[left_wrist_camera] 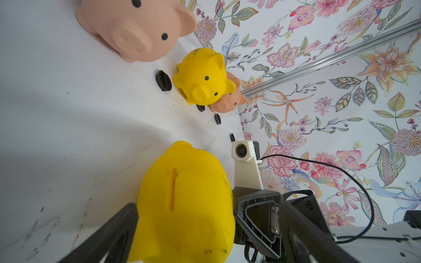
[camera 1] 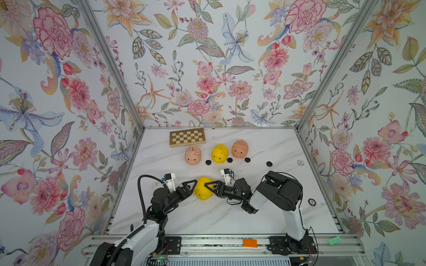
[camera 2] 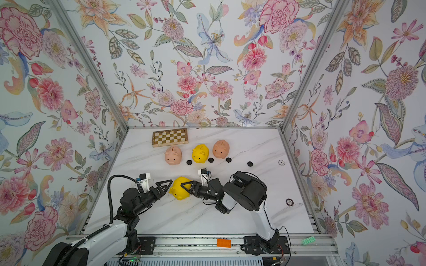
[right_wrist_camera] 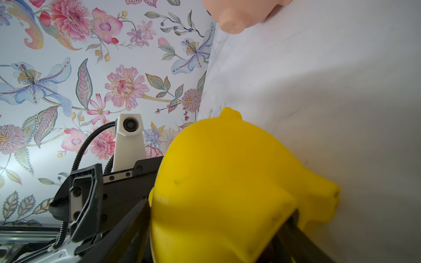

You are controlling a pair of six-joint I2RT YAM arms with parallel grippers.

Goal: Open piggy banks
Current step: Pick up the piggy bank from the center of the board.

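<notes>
A yellow piggy bank (camera 1: 202, 190) lies tipped between my two grippers near the table's front middle; its coin slot (left_wrist_camera: 173, 189) faces the left wrist camera. My right gripper (camera 1: 208, 190) is shut on it, the yellow body filling the gap between the fingers (right_wrist_camera: 219, 211). My left gripper (camera 1: 193, 189) is open around its other side, one finger beside it and the other well apart (left_wrist_camera: 205, 216). Three more piggy banks stand in a row at the back: pink (camera 1: 192, 155), yellow (camera 1: 219, 153), peach (camera 1: 240, 149). Several black plugs (camera 1: 208, 162) lie loose on the table in front of them.
A brown-and-cream chessboard (camera 1: 187, 137) lies at the back left by the wall. Two small round discs (camera 1: 300, 162) (camera 1: 311, 202) lie near the right wall. An orange block (camera 1: 249, 243) and a green piece (camera 1: 334, 240) sit on the front rail.
</notes>
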